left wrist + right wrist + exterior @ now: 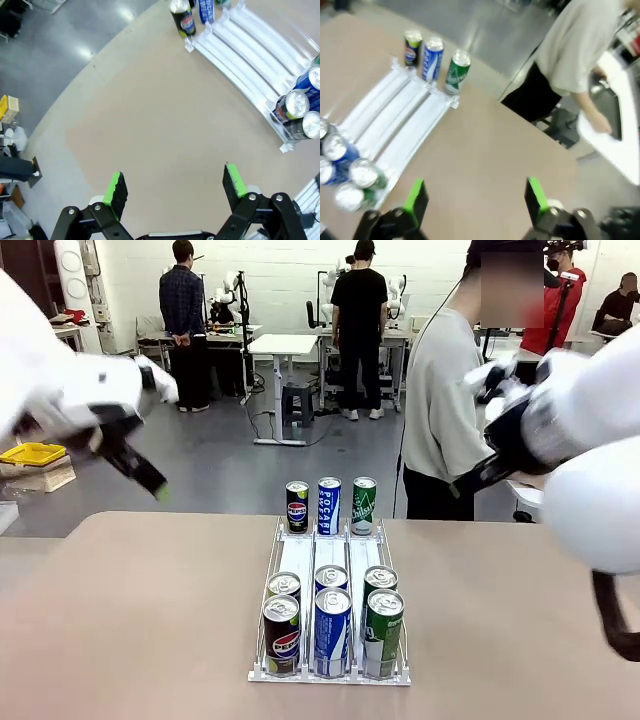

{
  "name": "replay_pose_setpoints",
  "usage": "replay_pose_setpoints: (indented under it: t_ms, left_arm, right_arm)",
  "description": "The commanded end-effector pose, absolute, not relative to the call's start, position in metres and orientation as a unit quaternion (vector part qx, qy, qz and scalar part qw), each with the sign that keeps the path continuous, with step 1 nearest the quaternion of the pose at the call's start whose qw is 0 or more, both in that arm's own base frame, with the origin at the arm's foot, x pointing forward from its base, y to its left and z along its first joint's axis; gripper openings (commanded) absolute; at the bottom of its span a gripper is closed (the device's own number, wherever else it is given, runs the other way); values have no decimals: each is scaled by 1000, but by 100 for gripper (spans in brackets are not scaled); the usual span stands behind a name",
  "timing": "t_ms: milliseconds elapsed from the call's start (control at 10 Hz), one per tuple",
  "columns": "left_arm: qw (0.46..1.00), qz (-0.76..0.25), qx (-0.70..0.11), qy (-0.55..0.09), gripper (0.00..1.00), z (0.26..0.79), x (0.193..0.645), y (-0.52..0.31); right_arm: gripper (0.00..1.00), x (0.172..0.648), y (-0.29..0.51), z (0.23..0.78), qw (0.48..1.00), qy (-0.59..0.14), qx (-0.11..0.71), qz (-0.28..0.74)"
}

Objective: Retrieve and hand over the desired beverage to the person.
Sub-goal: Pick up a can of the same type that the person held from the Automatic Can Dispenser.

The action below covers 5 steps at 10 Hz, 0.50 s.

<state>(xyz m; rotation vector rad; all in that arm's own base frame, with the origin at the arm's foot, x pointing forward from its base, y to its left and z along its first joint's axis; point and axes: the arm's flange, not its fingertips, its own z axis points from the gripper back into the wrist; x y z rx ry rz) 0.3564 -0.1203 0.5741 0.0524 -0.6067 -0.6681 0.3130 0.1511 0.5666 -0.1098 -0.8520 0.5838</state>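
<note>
My left gripper (174, 184) and right gripper (476, 197) hang with jaws apart and empty over the smooth tan table (150, 610). Glossy cylindrical cans (332, 630) stand in a white ridged rack (297, 558). The person (440, 410), in soft grey, stands at the far right edge.

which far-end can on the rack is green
The far can in the right lane; the middle far can is blue, the left far can black.

Rack (297, 558) centred on table (130, 610); person (440, 410) behind, right.
</note>
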Motion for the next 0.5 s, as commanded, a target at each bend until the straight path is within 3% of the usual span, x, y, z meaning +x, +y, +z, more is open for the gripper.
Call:
replay_pose_setpoints:
  t_ms: [0,200,300,400]
  left_arm:
    - [896,-328,31,-299,100,615,361,-121]
    - [897,-322,27,-300,100,611,350,-118]
    - [897,-322,27,-300,100,611,350,-118]
    - [896,-321,28,-307,100,636,349,-118]
  right_arm:
    - [100,249,151,602,868,-401,-100,276]
    - [100,260,153,588,875,-376,-150,264]
    - [100,245,145,615,863,-414,-91,274]
    - [100,236,146,615,866,-402,-114,275]
